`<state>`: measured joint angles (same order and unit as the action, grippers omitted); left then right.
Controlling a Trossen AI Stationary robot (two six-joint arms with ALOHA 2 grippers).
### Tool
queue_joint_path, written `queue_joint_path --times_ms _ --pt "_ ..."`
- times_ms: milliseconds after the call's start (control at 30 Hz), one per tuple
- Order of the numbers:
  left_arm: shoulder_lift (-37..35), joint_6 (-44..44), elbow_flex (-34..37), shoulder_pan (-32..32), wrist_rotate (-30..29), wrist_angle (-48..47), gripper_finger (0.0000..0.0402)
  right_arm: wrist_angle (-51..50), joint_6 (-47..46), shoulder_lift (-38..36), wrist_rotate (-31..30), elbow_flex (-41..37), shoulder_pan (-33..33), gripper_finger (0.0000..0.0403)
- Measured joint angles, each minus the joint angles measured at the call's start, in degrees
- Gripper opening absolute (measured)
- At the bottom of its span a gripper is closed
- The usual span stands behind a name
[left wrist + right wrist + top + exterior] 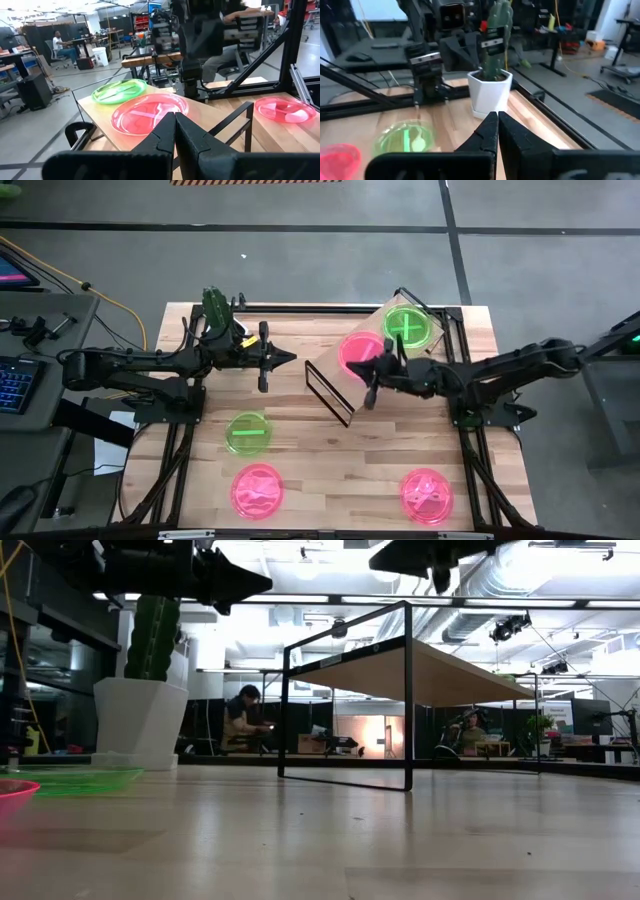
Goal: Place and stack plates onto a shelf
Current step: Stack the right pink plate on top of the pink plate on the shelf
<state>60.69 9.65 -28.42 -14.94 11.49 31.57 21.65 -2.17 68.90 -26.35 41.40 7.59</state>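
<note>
The shelf (335, 385) stands right of centre, a plywood board on a black wire frame (408, 700). On its board lie a pink plate (352, 348) and a green plate (408, 327). A green plate (248, 432) and two pink plates (257, 490) (427, 495) lie flat on the table. My left gripper (292, 360) is shut and empty, held in the air left of the shelf and pointing at it. My right gripper (354, 370) is shut and empty above the shelf's pink plate. Both grippers also show in the low view, the left (268, 582) and the right (374, 560).
A white pot with a cactus (218, 310) stands at the table's far left, behind my left arm. The left wrist view shows the shelf's two plates (119, 91) (150, 112) and my right arm (200, 30) behind them. People sit in the room beyond.
</note>
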Motion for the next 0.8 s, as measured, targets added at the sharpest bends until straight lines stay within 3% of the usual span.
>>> queue_joint_path --times_ms 200,800 --pt "0.0 0.84 0.0 -0.01 -0.02 1.13 0.0 6.88 -0.39 0.0 -0.15 -5.48 0.3 0.0" --pt "0.0 2.41 0.0 -0.02 -0.09 0.74 0.0 9.37 -0.36 0.0 -0.12 -4.29 -0.1 0.0"
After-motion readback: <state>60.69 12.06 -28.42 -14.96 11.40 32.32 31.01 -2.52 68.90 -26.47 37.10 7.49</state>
